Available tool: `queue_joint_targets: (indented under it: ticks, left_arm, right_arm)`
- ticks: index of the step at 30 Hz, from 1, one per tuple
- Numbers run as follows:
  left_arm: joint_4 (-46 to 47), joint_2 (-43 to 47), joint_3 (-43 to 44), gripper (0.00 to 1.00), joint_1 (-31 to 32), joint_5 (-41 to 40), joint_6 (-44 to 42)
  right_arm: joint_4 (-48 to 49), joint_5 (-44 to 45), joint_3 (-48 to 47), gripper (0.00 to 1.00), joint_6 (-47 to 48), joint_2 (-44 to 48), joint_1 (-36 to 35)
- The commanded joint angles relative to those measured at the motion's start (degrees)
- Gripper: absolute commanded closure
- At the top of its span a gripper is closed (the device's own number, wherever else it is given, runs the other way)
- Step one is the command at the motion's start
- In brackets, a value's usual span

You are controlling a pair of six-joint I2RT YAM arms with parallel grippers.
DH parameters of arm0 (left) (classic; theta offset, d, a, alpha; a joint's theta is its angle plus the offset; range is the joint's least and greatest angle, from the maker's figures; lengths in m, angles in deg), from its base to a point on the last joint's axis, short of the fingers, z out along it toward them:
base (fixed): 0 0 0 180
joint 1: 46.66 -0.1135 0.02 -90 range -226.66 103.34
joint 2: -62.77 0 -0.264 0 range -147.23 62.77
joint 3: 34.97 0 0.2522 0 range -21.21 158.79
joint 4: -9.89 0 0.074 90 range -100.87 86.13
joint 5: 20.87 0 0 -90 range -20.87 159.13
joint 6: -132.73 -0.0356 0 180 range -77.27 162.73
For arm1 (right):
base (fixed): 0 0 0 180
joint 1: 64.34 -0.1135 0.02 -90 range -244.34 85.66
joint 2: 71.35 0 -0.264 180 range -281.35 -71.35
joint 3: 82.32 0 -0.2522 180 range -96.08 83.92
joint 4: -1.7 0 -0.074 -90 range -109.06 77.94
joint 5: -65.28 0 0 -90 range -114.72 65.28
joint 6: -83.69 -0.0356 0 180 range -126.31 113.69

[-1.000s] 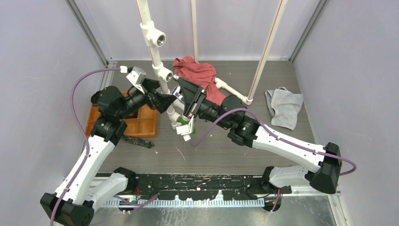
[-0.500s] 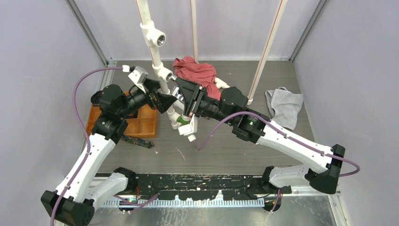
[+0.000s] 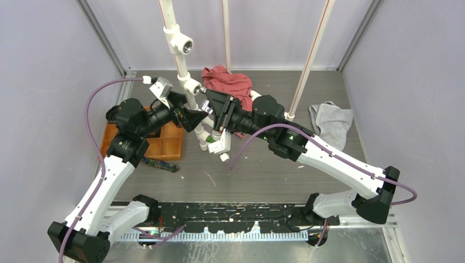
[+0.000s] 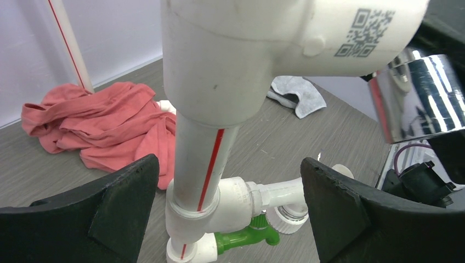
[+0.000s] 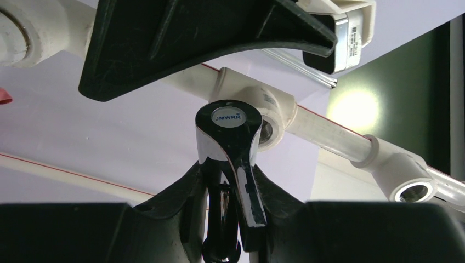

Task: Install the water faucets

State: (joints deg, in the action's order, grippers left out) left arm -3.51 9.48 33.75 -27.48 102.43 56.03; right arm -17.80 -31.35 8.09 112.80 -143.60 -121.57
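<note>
Soft, even light filled the top view, leaving faint shadows on the grey wood-grain table [image 3: 263, 175]. In the left wrist view the white plastic pipe fitting [image 4: 230, 60] sat soft near the lens, and the shiny silver metal faucet [image 4: 422, 93] carried bright glare streaks. The right wrist view was backlit, with a hazy round flare at right.

Place: robot lab test cell
Walls: plain lilac panels [image 3: 44, 82], metal frame [image 3: 104, 38]
Fixture: white pipe rig [image 3: 176, 39] on counter [image 3: 263, 175]
</note>
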Motion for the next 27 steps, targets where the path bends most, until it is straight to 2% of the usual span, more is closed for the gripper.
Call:
queue_joint_targets:
  ticks: [1, 27]
  left_arm:
    - [1.9, 0.5, 2.0, 0.01, 0.2, 1.0, 0.3]
    - [1.9, -0.4, 1.7, 0.01, 0.3, 1.0, 0.0]
  right_arm:
    - [3.7, -0.8, -2.9, 1.00, 15.6, 0.3, 0.5]
    - [6.3, -0.7, -0.5, 1.00, 15.8, 2.7, 0.2]
